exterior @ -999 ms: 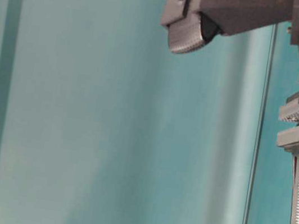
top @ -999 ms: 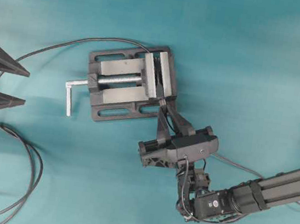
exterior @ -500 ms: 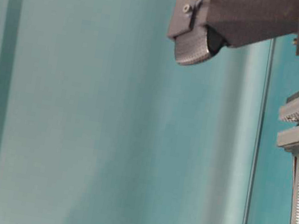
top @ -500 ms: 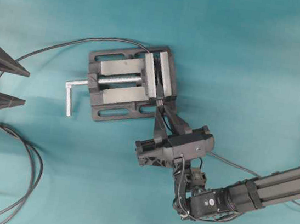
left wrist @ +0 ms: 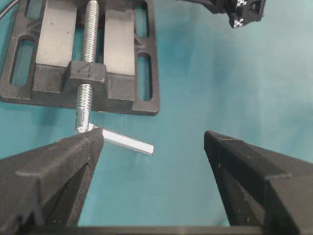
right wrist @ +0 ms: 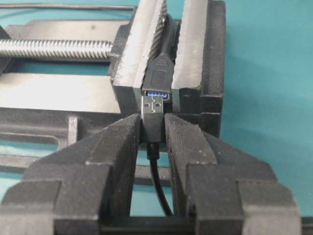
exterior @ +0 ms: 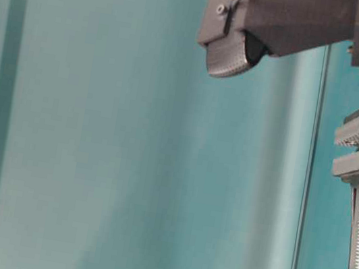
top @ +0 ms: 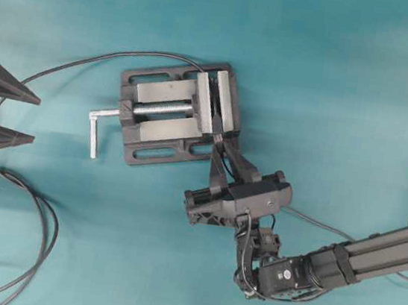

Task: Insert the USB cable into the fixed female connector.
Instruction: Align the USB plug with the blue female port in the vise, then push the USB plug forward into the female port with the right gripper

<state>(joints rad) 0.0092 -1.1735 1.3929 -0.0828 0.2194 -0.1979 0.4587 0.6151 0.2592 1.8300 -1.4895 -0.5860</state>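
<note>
the right claw (right wrist: pixel 152 128) is clamped on the usb cable (right wrist: pixel 153 120), its silver tip at the mouth of the fixed female connector (right wrist: pixel 157 81) in the vise (top: pixel 175 111) mid-table. keep the plug square, push straight. left claw (left wrist: pixel 154 147) gapes idle.
</note>
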